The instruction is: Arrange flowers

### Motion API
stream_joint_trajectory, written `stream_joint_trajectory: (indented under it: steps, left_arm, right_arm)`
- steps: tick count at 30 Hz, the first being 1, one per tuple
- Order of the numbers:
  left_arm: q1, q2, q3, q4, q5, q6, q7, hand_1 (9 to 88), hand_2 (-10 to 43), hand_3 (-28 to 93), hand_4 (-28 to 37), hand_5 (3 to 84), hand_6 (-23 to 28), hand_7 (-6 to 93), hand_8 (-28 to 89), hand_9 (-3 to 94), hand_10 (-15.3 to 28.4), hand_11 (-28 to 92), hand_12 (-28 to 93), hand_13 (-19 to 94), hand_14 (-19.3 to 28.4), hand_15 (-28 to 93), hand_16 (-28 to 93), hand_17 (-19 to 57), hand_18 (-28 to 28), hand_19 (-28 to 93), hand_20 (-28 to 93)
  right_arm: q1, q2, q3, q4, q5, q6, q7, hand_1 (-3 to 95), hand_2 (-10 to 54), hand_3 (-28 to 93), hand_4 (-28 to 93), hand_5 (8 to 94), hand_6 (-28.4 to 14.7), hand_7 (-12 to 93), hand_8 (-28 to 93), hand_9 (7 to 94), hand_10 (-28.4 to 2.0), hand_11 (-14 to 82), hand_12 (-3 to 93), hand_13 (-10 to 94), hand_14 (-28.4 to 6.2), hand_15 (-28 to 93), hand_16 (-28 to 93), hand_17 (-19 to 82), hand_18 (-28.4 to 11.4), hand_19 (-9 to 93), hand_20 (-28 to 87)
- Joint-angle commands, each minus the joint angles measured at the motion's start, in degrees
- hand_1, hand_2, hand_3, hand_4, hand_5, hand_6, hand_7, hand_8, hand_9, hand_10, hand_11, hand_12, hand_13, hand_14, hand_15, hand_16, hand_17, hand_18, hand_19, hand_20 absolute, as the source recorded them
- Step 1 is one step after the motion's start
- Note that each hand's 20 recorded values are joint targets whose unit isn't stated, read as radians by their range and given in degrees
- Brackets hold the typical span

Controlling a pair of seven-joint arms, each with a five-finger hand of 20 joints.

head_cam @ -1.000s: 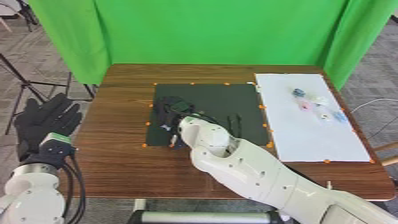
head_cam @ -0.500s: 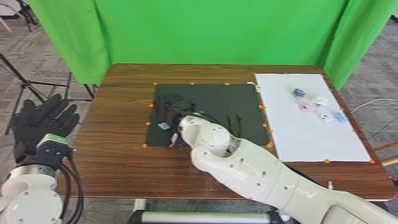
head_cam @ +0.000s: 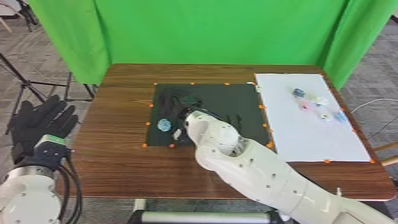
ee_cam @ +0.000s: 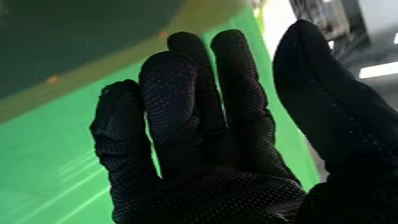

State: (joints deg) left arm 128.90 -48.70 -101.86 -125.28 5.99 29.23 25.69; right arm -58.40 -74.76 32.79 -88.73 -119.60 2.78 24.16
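My right hand (head_cam: 180,102) is over the dark mat (head_cam: 222,95) in the head view, its fingers pointing toward the mat's back left. Just in front of that hand, a light-blue flower (head_cam: 164,125) lies on the mat. On the white board at the right are a dark-blue flower (head_cam: 298,92), a pink flower (head_cam: 306,106) and a pale flower (head_cam: 325,116). In the right wrist view the right hand (ee_cam: 222,190) is open, with straight fingers and the thumb apart, holding nothing. My left hand (head_cam: 40,122) is open, palm up, left of the table.
The white board (head_cam: 320,145) covers the right side of the brown table (head_cam: 115,165). Small orange markers edge the mat and board. A green curtain (head_cam: 213,35) hangs behind the table, and a black stand is at the left.
The right hand has lifted and shifted slightly back and to the right, its fingers straightened. The light-blue flower, mostly covered by that hand before, now lies uncovered on the mat.
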Motion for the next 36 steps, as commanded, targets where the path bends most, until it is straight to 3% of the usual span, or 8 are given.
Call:
stream_joint_trajectory:
  steps: [1, 3, 6, 8, 10, 17, 29, 36]
  left_arm:
    - [3.7, -1.73, -2.19, -1.52, 0.03, -1.08, 1.28, 27.4, 12.0, 73, -28.3, 46.3, 8.3, 20.5, -12, 41.5, 15.1, 29, 10, 31, 16.7, 53, -9, -3.9, 15.3, 42, 13]
    - [4.3, -1.9, -2.3, -1.72, -0.45, -0.83, 2.29, 27.4, 12.0, 73, -28.3, 46.4, 8.3, 20.5, -12, 41.7, 15.2, 29, 10, 31, 16.9, 53, -9, -3.9, 15.2, 42, 13]
    - [5.8, -1.98, -2.98, -2.2, -0.74, -0.97, 2.81, 27.4, 12.0, 72, -28.3, 46.4, 8.3, 20.6, -12, 41.7, 15.1, 29, 10, 31, 16.8, 53, -9, -3.9, 15.3, 42, 13]
    - [6.8, -1.57, -3.14, -2.61, -1.8, -0.66, 3.91, 27.3, 11.9, 73, -28.3, 46.4, 8.3, 20.8, -12, 41.7, 15.1, 29, 10, 31, 16.8, 53, -9, -3.9, 15.3, 42, 13]
    - [7.2, -1.77, -3.19, -2.87, -1.84, -0.35, 4.43, 27.3, 12.0, 73, -28.3, 46.4, 8.2, 20.9, -12, 41.7, 15.1, 29, 10, 31, 16.9, 53, -10, -3.9, 15.3, 42, 13]
    - [7.3, -1.46, -3.15, -2.43, -2.48, -0.76, 5.66, 27.3, 12.0, 73, -28.3, 46.4, 8.3, 21.0, -12, 41.8, 15.2, 30, 10, 31, 16.9, 54, -10, -4.0, 15.3, 42, 13]
    - [6.9, -1.67, -2.29, -2.4, -1.65, -1.01, 4.67, 27.4, 12.1, 73, -28.3, 46.4, 8.3, 21.2, -12, 41.8, 15.1, 30, 10, 31, 16.8, 54, -10, -4.0, 15.2, 42, 13]
    - [6.6, -1.67, -2.26, -2.26, -1.42, -0.92, 3.99, 27.4, 12.1, 73, -28.3, 46.4, 8.2, 21.3, -12, 41.8, 15.1, 30, 10, 31, 16.9, 54, -10, -4.0, 15.3, 42, 13]
  right_arm:
    - [-4.1, 8.0, 22.2, -14.4, 6.6, -19.3, -0.5, 34.8, -9.5, 85, -28, 52.6, -3.6, 35, -16, 56.3, -16.0, 25.1, 22.1, 60, -14.2, 69, 33, 38, -21.5, 87, 37]
    - [-4.1, 11.7, 24.1, -15.4, 8.0, -18.8, 0.7, 35.0, -9.5, 83, -28, 53.3, -3.9, 33, -15, 56.7, -16.5, 23.1, 21.3, 59, -14.3, 66, 32, 37, -21.9, 86, 36]
    - [-7.3, 14.6, 34.8, -17.4, 11.7, -27.8, 5.5, 34.6, -9.5, 80, -28, 53.2, -4.8, 29, -14, 55.2, -17.7, 18.9, 19.8, 58, -14.3, 57, 27, 35, -22.0, 82, 34]
    - [-10.0, 18.0, 38.9, -18.4, 14.0, -25.3, 7.8, 33.6, -9.5, 79, -28, 53.4, -5.4, 27, -13, 54.8, -18.3, 17.4, 19.2, 57, -14.3, 51, 23, 35, -21.6, 79, 31]
    - [-12.5, 21.5, 42.4, -18.9, 12.2, -24.6, 8.5, 33.1, -9.5, 78, -28, 53.3, -6.1, 26, -12, 54.0, -19.0, 16.5, 18.8, 56, -14.9, 49, 22, 35, -21.4, 77, 28]
    - [-20.5, 31.1, 50.2, -17.1, 15.2, -16.2, 11.7, 32.9, -9.5, 78, -28, 50.3, -7.2, 23, -11, 51.1, -18.7, 15.3, 18.3, 53, -15.6, 49, 20, 32, -21.7, 75, 26]
    - [-41.4, 35.3, 62.9, -21.5, 10.3, -16.2, 10.6, 37.0, -9.5, 80, -28, 50.1, -6.1, 25, -13, 51.9, -15.9, 16.0, 17.3, 55, -13.8, 54, 22, 31, -21.9, 78, 28]
    - [-42.6, 35.0, 60.3, -20.6, 5.9, -14.5, 10.6, 36.3, -9.5, 80, -28, 50.4, -5.9, 24, -13, 51.4, -15.6, 15.5, 17.0, 55, -13.9, 56, 23, 31, -22.1, 78, 29]
